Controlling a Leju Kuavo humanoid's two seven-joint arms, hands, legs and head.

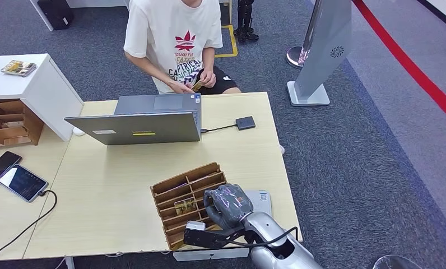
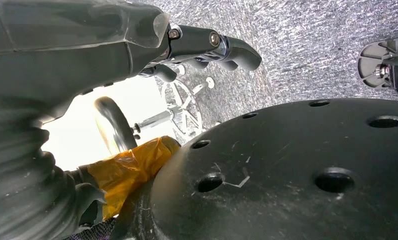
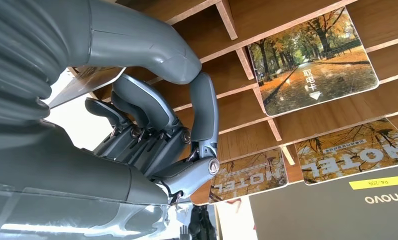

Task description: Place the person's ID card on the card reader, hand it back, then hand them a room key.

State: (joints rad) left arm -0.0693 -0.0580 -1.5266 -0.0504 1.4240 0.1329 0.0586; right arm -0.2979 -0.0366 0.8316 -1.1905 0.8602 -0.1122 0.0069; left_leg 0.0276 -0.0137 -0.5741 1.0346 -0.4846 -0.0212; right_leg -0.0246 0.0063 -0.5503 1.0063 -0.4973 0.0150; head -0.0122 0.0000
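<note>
A wooden card rack [image 1: 176,188] stands near the table's front edge, with room key cards [image 1: 185,205] in its slots. My right hand [image 1: 227,205] rests over its right end. In the right wrist view my right hand [image 3: 152,135] has its fingers curled in under the thumb. A flat glossy card [image 3: 89,82] sits behind them, beside the printed key cards [image 3: 312,60] lying in the rack [image 3: 247,120]. The black card reader [image 1: 245,123] lies bare beside the laptop. The seated person [image 1: 173,39] holds a small card [image 1: 197,85] in both hands. My left hand [image 2: 137,50] hangs low, holding nothing.
An open laptop [image 1: 142,120] stands mid-table, cabled to the reader. A grey flat device [image 1: 261,197] lies just right of the rack. Two phones [image 1: 22,182] and a cable are on the left table, with another wooden rack [image 1: 8,123] and a white cabinet [image 1: 36,84] behind.
</note>
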